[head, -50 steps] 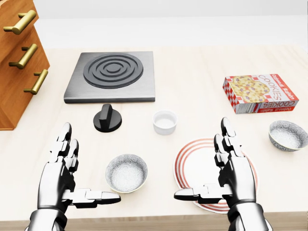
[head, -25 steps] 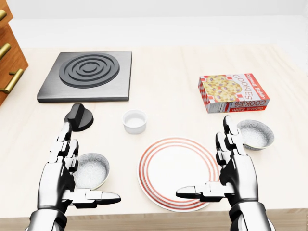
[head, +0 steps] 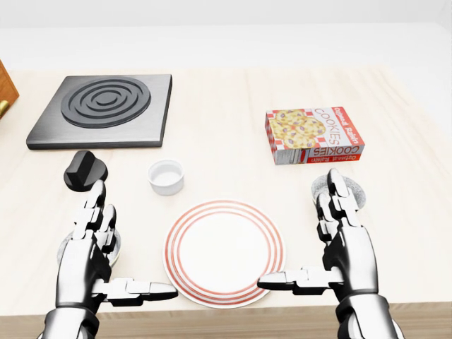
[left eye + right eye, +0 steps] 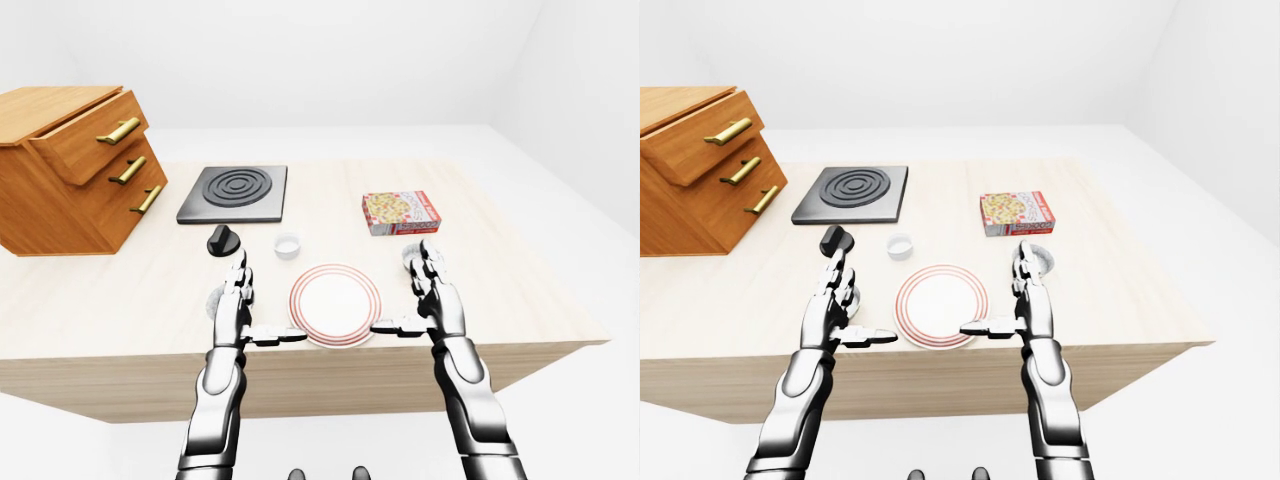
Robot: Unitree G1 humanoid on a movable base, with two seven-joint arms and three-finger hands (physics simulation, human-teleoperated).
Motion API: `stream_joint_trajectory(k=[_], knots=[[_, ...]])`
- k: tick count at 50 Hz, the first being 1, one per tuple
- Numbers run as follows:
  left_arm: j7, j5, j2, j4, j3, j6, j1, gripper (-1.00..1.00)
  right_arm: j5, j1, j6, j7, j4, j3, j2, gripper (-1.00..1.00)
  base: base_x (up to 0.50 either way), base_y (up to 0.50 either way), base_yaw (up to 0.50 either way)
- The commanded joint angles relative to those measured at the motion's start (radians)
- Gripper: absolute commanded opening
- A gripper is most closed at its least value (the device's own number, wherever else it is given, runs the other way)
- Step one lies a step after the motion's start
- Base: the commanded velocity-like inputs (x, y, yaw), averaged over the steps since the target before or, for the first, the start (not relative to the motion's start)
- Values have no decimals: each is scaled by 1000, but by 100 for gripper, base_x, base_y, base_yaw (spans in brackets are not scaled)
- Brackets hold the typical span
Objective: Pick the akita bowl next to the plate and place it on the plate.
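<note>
View: head cam looks down on the table (image 3: 226, 85); eye cams show both my forearms rising from below the table's near edge.
L hand (image 3: 88, 263): held up over the table at the plate's 9 o'clock, palm turned inward. Fingers (image 3: 95, 205) straight, pointing to 12. Thumb stretched flat toward 3, tip just short of the plate's rim. Spread wide, nothing in it.
R hand (image 3: 346, 253): mirror of the L, at the plate's 3 o'clock. Fingers straight up to 12, thumb flat toward 9, tip over the plate's lower-R rim. Also spread wide, grasping nothing.
Plate (image 3: 224, 253): white w/ red rings, bare, between my two hands at the bottom of head view.
L bowl (image 3: 115, 247): speckled grey, at the plate's 9 o'clock, mostly hidden behind my L hand. Contact w/ hand: can't tell.
R bowl (image 3: 357, 193): same speckle, at the plate's 2 o'clock, partly hidden by my R fingertips.
Which is the akita bowl: can't tell, both sit near the plate.
Ramekin (image 3: 166, 176): small, white, plate's 11 o'clock.
Knob (image 3: 85, 170): black, plate's 10 o'clock.
Burner slab (image 3: 102, 109): dark, ringed, further out at 11.
Cookie box (image 3: 314, 135): lying flat, plate's 1 o'clock.
Drawer cabinet (image 4: 75, 165): wood, brass handles, far L on the table in eye views.
</note>
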Motion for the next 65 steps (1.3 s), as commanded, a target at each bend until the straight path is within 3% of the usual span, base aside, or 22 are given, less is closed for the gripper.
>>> stream_joint_trajectory(k=[1,5,13,17,22,24,32,40,48,50,53,55,57,61,65], knots=[[0,-1,1,4,1,-2,0,100,-26,3,5,3,-10,13,2,100,0,0,0],[0,0,1,-4,0,3,2,100,-28,10,17,10,-25,17,3,100,0,0,0],[0,-1,0,-11,-1,8,4,100,-34,28,0,27,-40,24,6,100,15,0,0],[-1,-1,1,7,1,-8,1,100,-33,29,-5,29,-37,24,7,100,29,0,0],[2,1,0,-8,-1,8,2,100,-33,30,-6,31,-38,24,7,100,32,0,0],[2,1,0,0,0,-2,2,100,-32,31,-2,31,-43,25,7,100,33,0,0],[0,-2,1,-2,2,0,2,100,-38,25,-12,24,-27,23,8,100,33,0,0],[2,-10,3,-37,8,23,1,100,-27,24,-29,22,-17,19,8,100,2,0,0],[6,-15,10,-34,23,19,-14,100,-21,27,-22,25,-27,19,8,100,0,0,0],[9,-18,12,-42,29,33,-22,100,-24,26,-27,24,-21,19,7,100,0,0,0],[34,-36,29,-61,68,69,-67,100,-25,26,-29,24,-18,19,7,100,0,0,0],[45,-53,46,-34,97,64,-107,100,-27,23,-34,24,-9,19,7,100,0,0,0],[65,-63,67,-36,120,82,-144,100,-28,22,-36,23,-6,19,7,100,0,0,0],[100,-103,123,-4,175,93,-232,100,-30,22,-40,24,-1,20,6,100,0,0,0],[153,-151,214,109,245,89,-351,100,-32,20,-39,21,2,19,6,100,0,0,0]])
